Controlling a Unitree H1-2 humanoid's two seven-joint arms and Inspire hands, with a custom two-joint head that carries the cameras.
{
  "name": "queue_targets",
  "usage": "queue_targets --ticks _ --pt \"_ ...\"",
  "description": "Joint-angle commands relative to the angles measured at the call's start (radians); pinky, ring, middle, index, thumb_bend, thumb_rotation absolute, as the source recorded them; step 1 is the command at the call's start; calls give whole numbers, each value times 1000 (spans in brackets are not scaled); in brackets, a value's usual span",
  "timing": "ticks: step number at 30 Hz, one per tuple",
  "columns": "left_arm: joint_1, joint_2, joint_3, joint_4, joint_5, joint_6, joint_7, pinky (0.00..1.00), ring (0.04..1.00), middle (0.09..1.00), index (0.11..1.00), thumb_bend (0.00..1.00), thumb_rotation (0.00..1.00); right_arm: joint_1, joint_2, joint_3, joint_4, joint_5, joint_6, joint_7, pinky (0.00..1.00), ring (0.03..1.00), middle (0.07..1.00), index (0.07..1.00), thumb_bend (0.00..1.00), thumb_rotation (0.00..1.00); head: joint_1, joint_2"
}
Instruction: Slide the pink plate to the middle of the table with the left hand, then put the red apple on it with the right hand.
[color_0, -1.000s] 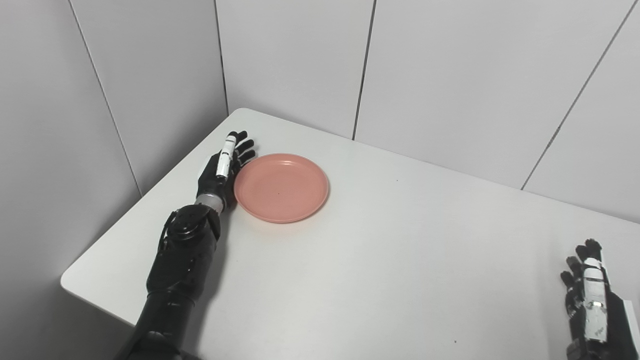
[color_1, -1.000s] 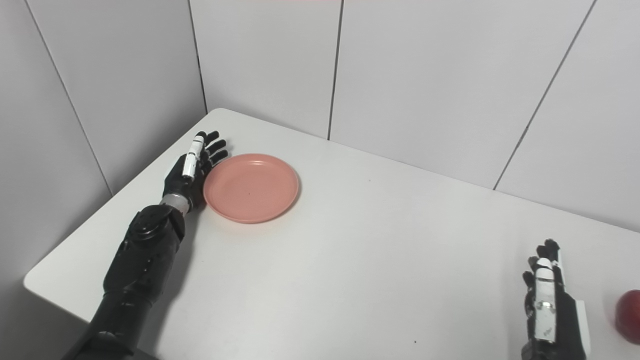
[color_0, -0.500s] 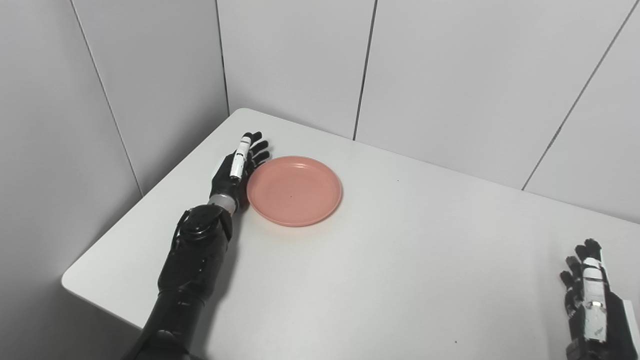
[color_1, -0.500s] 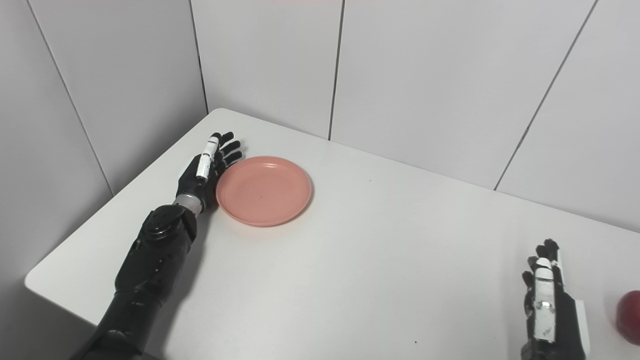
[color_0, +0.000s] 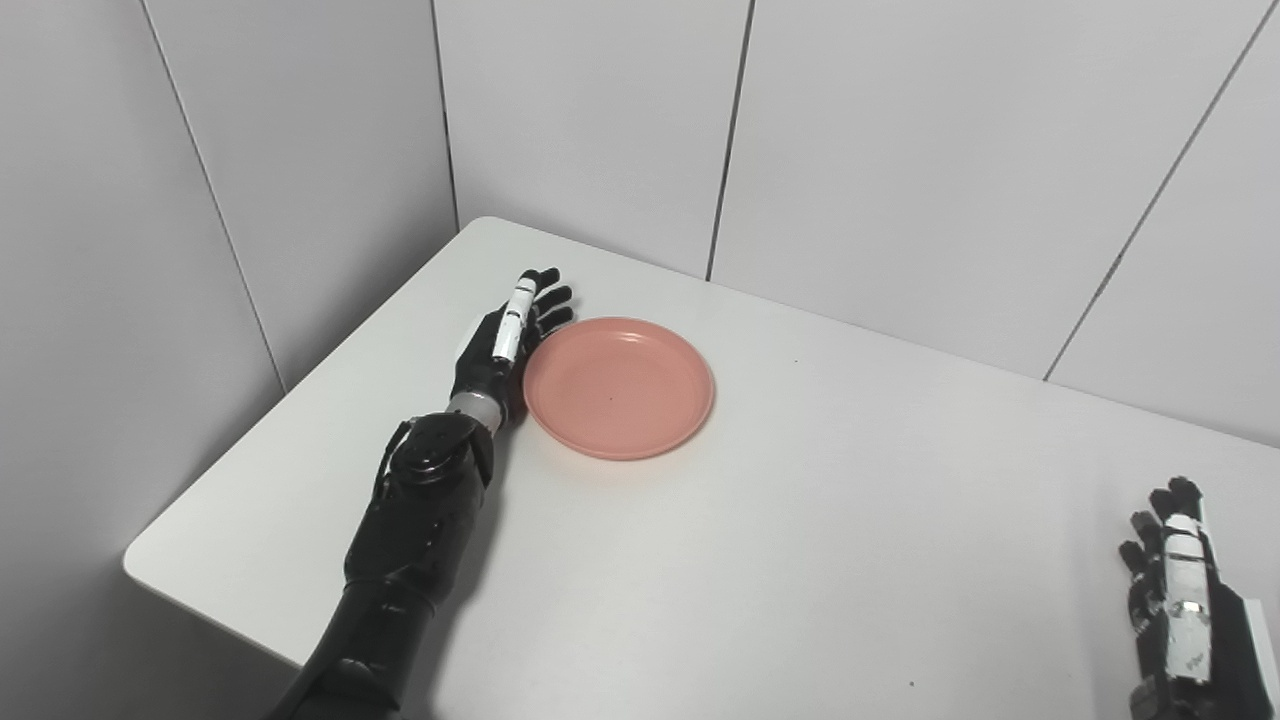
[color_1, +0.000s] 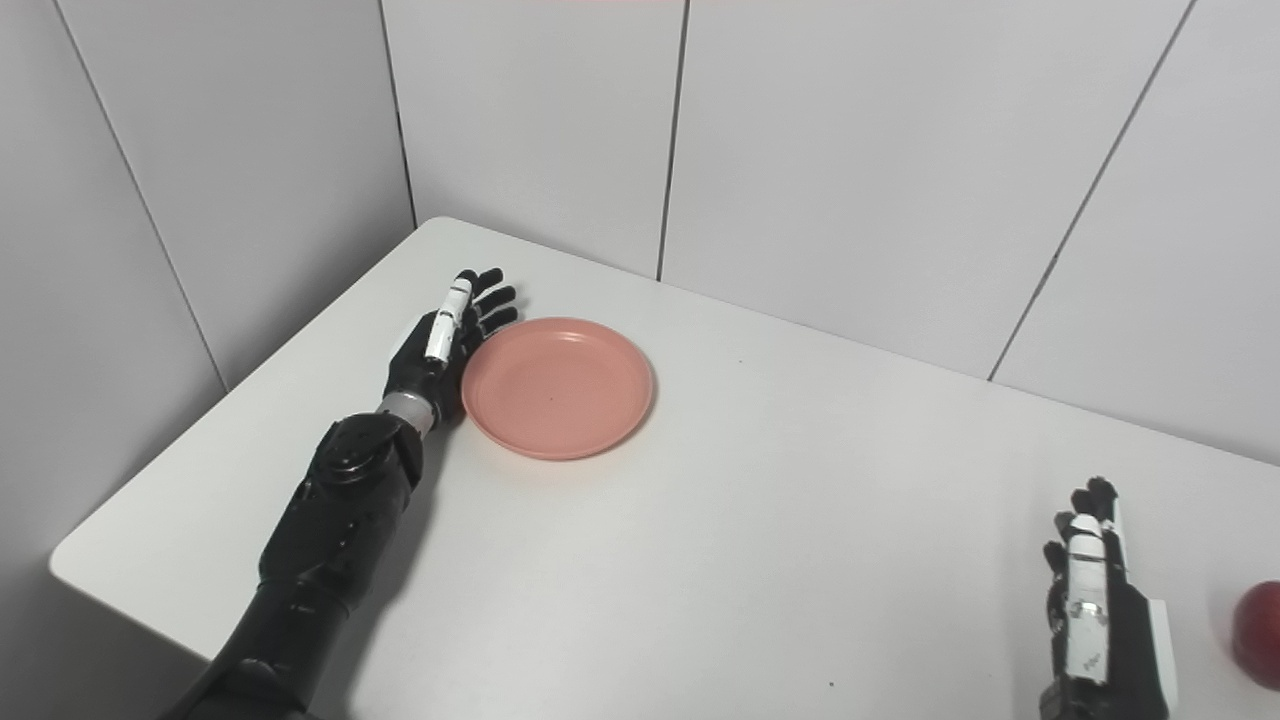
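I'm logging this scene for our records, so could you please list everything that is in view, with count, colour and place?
pink plate: one, pink, empty, on the far left part of the table, short of its middle.
red apple: one, red, at the near right of the table, cut off by the edge of the right eye view.
table: one, white, filling the lower part of both views.
wall panels: several, pale grey with dark seams, behind and to the left of the table.
left robot hand: one, black and white, open, its inner side against the plate's left rim.
right robot hand: one, black and white, open, holding nothing, near right, just left of the apple.
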Motion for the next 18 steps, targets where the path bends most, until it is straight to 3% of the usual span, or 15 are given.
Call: queue_targets --ticks 1,18 --pt "-29 -19 -22 10 4 5 -26 893 895 892 869 315 1000 -26 0 -1 -30 -2 -9 -1 1000 1000 1000 1000 78 1000 -2 2" --pt "-34 -51 -73 12 5 15 -60 907 907 904 878 332 1000 -24 -7 1 -7 1 -47 11 1000 1000 1000 1000 101 1000 -24 16"
